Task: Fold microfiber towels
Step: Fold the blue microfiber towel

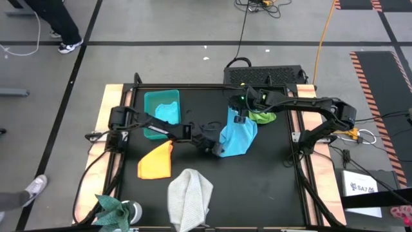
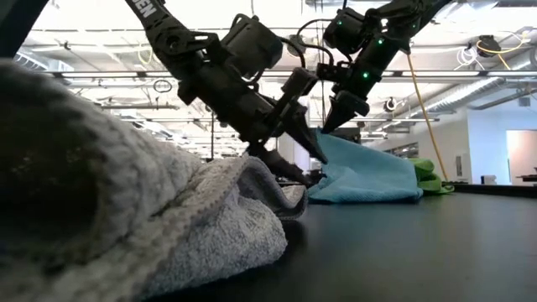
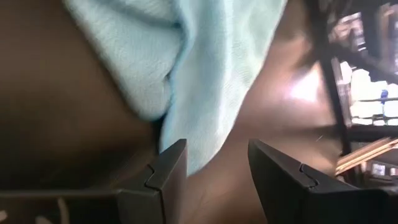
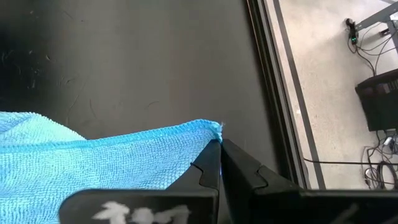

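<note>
A light blue towel point(image 1: 236, 136) is raised by one corner at the table's middle, and its lower part lies on the black table point(image 1: 270, 187). My right gripper point(image 4: 221, 144) is shut on that raised corner. My left gripper point(image 3: 214, 155) stands open, low at the towel's near-left corner point(image 3: 200, 152), which reaches between its fingers. An orange-yellow towel point(image 1: 156, 161) lies flat to the left. A grey towel point(image 1: 190, 197) lies bunched at the near edge. A lime green towel point(image 1: 262, 116) lies behind the blue one. My right gripper pinches the blue towel's top corner point(image 4: 211, 127) between its two fingertips, at the hemmed edge. The fingers slant down from the table's far right. The towel hangs slack below them point(image 2: 361, 168), with its lower part resting on the table.
A teal bin point(image 1: 151, 103) with a blue-green cloth point(image 1: 168, 113) in it stands at the far left. A dark teal crumpled thing point(image 1: 113, 207) sits at the near left corner. The grey towel fills the low view's left point(image 2: 126, 218). A person's shoe point(image 1: 69, 46) shows beyond the table.
</note>
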